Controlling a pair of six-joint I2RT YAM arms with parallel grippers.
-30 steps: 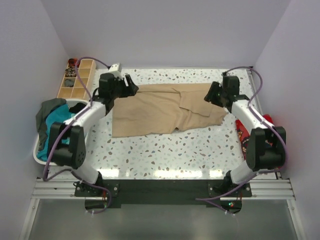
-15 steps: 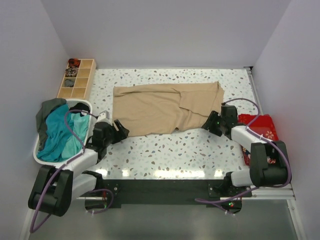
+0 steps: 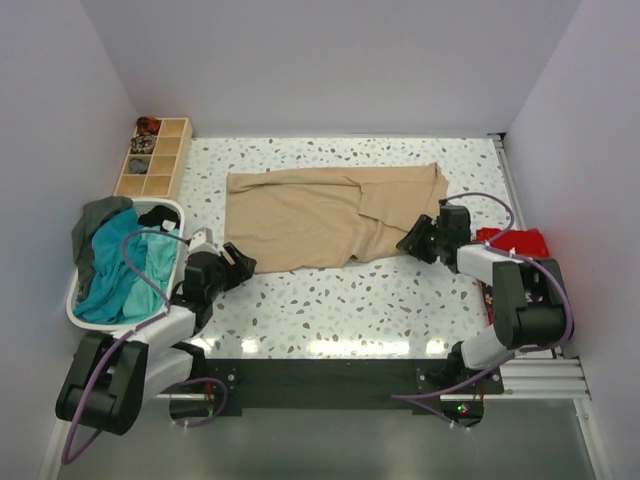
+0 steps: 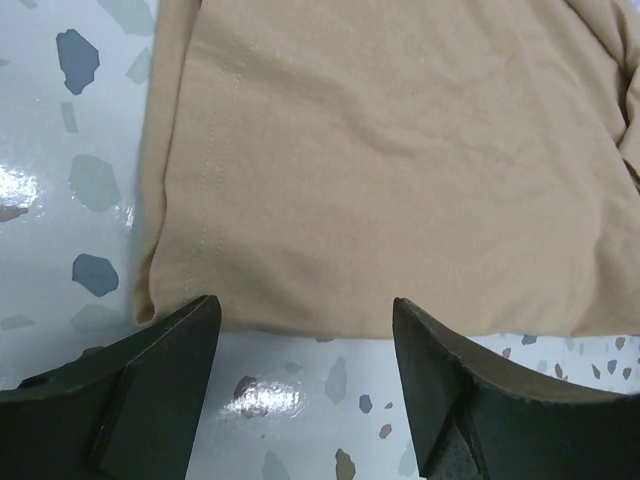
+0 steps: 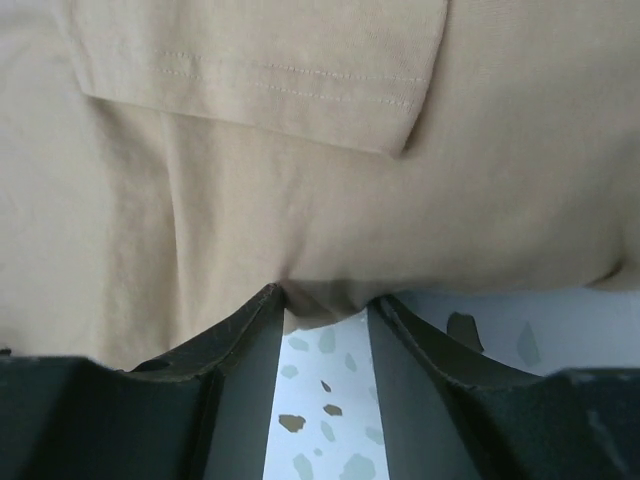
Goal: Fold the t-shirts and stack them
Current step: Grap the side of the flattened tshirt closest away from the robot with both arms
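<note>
A large sandy-beige t-shirt (image 3: 320, 215) lies spread flat across the back half of the table. My left gripper (image 3: 236, 262) stands open at its near left corner; in the left wrist view the hem (image 4: 400, 200) runs just ahead of the fingertips of the gripper (image 4: 300, 318), with bare table between them. My right gripper (image 3: 415, 243) is low at the shirt's near right edge, open, with a small bulge of that edge (image 5: 325, 300) between its tips (image 5: 327, 305). A teal t-shirt (image 3: 125, 265) and a dark grey-green one (image 3: 95, 222) are heaped in the basket.
The white plastic basket (image 3: 72, 312) stands at the table's left edge beside my left arm. A wooden divided box (image 3: 150, 158) sits at the back left corner. A red object (image 3: 510, 243) lies by the right arm. Speckled tabletop (image 3: 350, 300) shows in front of the shirt.
Both grippers came back from the shirt's far side to its near edge. Over the last half second the right gripper pushed onto the near right edge.
</note>
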